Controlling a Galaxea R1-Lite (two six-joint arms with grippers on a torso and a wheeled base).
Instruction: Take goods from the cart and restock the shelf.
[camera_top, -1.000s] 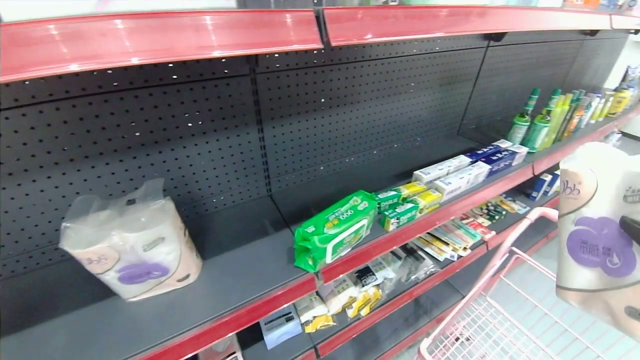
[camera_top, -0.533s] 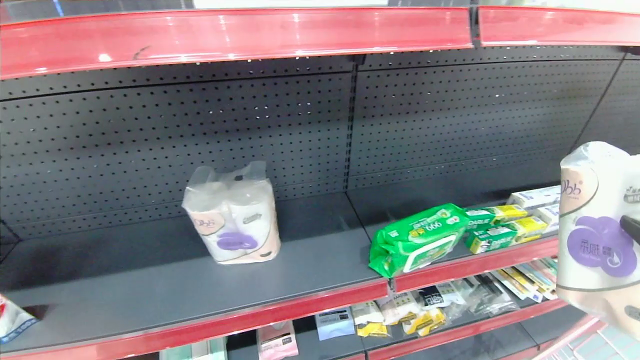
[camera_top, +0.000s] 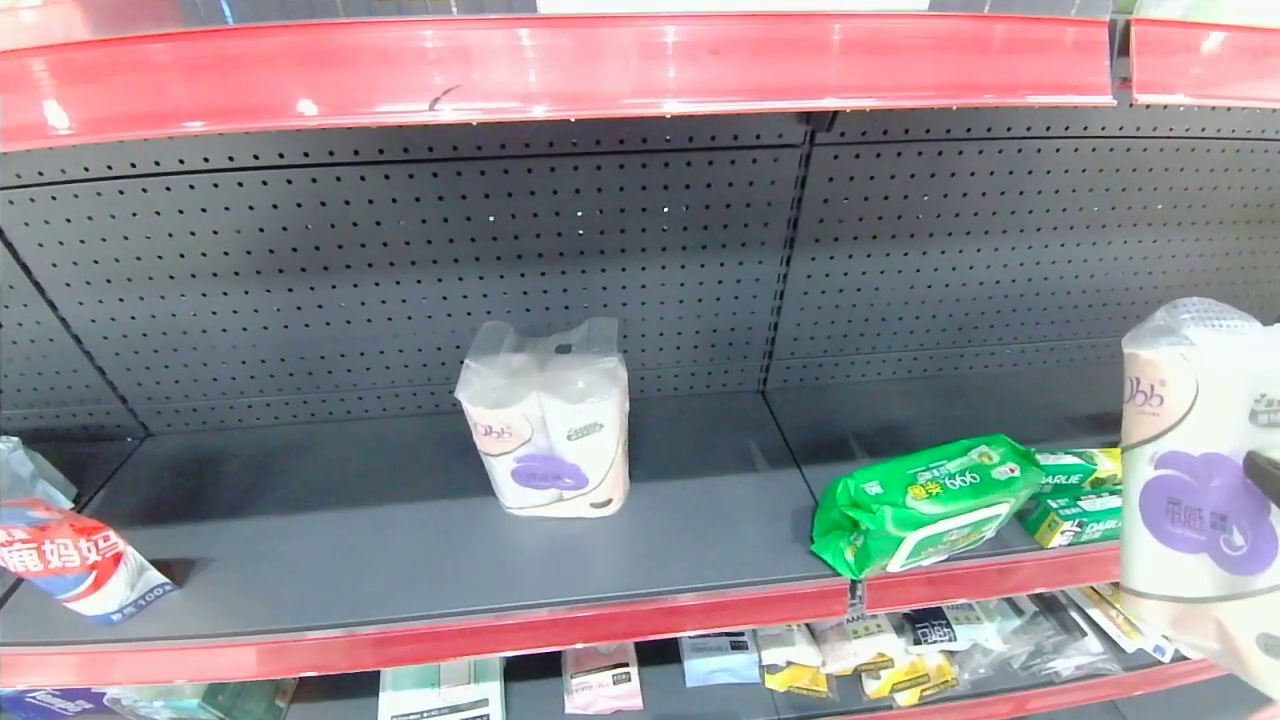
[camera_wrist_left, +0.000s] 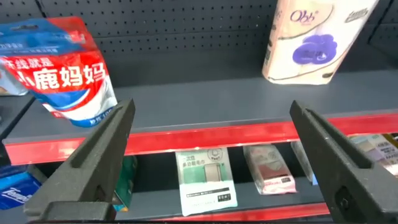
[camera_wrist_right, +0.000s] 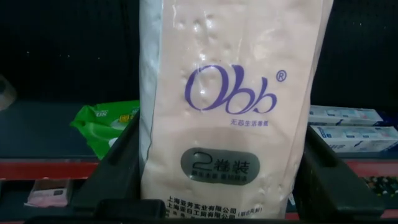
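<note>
Turning left, the camera now faces the shelf (camera_top: 400, 540). Right end effector (camera_wrist_right: 221, 186) grasps a toilet-roll pack (camera_top: 1195, 480) at three o'clock, ready for placing; left end effector (camera_wrist_left: 211, 107) released.

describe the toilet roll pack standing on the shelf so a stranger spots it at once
Find the grey shelf with the red front lip. Near its middle stands the toilet roll pack, clear-wrapped, purple label, alone. Its twin hangs in the right gripper; this one stands free.
</note>
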